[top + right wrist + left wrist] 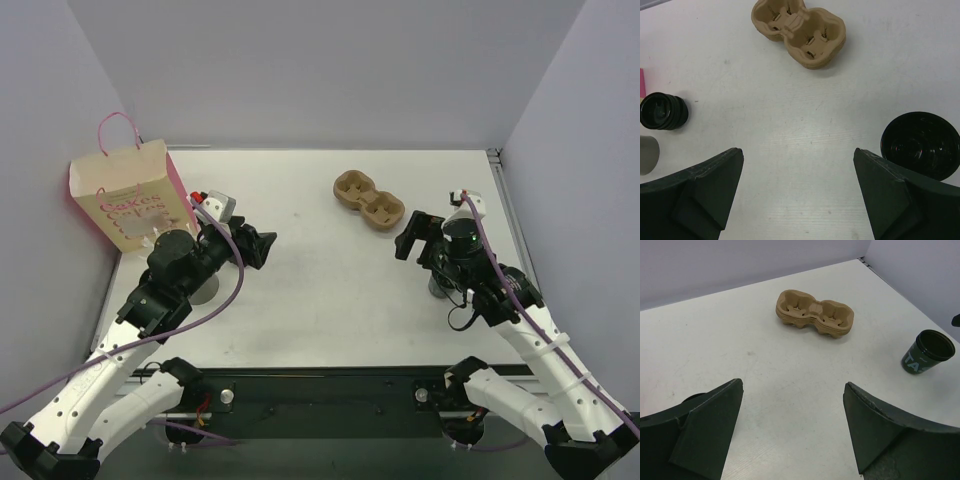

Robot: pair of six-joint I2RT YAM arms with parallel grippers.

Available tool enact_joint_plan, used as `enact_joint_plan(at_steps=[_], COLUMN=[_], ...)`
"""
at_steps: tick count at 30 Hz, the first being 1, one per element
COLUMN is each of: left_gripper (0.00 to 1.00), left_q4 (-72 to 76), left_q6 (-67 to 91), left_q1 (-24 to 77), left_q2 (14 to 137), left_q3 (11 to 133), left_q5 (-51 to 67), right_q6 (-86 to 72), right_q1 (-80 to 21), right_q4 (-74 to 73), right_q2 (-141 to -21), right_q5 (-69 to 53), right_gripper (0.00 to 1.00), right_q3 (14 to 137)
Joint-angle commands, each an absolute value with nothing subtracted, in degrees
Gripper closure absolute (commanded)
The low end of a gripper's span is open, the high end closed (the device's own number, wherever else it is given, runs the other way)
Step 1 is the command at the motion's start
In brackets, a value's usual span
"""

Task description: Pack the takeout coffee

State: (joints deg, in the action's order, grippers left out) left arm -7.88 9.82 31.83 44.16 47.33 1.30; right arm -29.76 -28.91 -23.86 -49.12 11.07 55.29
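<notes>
Top external view: the paper bag (120,195) stands upright at the far left of the table (300,300) with its mouth up, so it looks ready to be loaded from above. A cardboard cup tray (368,198) lies toward the back, well apart from the bag. The left gripper (258,247) and right gripper (410,235) hang over the table roughly facing each other, jaws spread, nothing in either. A grey cup (205,291) peeks out from under the left arm. I can't pick out the takeout coffee from up here; my guess is the arm covers it.

Left wrist view: fingers wide apart and empty, aimed across at the tray and a lidless dark cup (927,351) over on the right.

Right wrist view: same deal, wide and empty. A stack of loose black lids shows up here, at the left edge near the bag's pink side and the grey cup. It's on the left arm's side, close to the bag, so I'd say the left arm is the natural one to grab it.
</notes>
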Motion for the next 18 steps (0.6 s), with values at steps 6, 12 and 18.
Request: enact_joint_plan(at_steps=[6,12,18], left_gripper=[0.09,0.09,0.08], left_q4=[-4.9,-4.9,-4.9], left_q6=[9.6,9.8,10.0], left_q1=[32.1,32.1,32.2], left_q2=[44.5,44.5,44.7], left_q3=[47.8,47.9,47.9], left_q5=[1.6,2.0,2.3], right_q6=[-26.2,-20.8,-18.8], right_q1=[-28.7,-28.7,-23.7], right_q4=[-24.2,-27.1,-33.0], right_q2=[-46.6,-48.7,-60.5], right_q5=[9.1,16.6,18.1], right_gripper=[0.0,0.09,0.24], right_q3=[55.8,55.2,60.6])
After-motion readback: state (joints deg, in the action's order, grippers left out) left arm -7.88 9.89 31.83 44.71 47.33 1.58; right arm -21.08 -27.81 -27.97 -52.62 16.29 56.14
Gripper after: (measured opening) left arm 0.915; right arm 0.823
